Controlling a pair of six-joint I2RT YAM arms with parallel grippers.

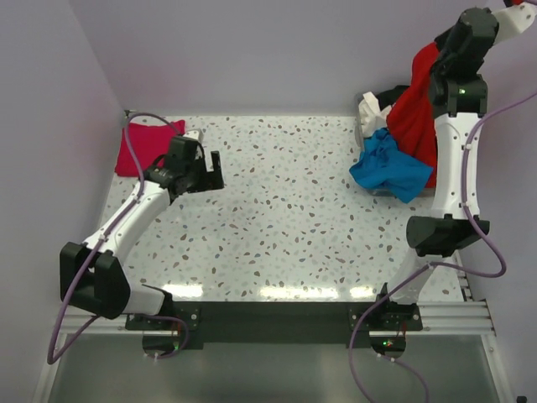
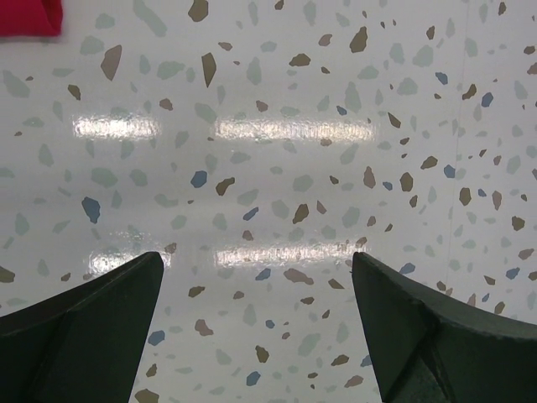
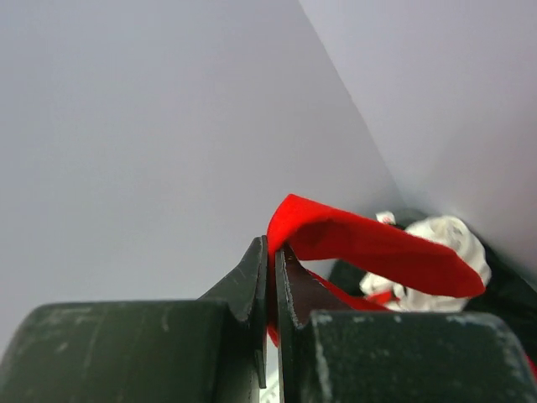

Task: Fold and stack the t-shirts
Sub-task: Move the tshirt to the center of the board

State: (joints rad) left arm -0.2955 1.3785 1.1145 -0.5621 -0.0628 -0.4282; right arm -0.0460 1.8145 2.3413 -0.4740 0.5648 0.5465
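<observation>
Right jaws clamped on the red t-shirt (image 1: pixel 415 117), lifted high over the pile at the far right of the worktop (image 1: pixel 285 210).

The shirt hangs straight below the right jaws, its long axis near vertical. Its lower end rests among the heap beside the blue t-shirt (image 1: pixel 388 168), with the white t-shirt (image 1: pixel 369 109) and the black t-shirt (image 1: pixel 394 91) behind. Of the 2 arms the right is the nearer. The left jaws stand wide apart and empty over bare worktop, well apart from the heap, and the folded magenta-pink t-shirt (image 1: pixel 138 147) lies just behind them in the far left corner. The next move likely keeps the red shirt at the far right over the heap. No brand, label or writing can be read.
</observation>
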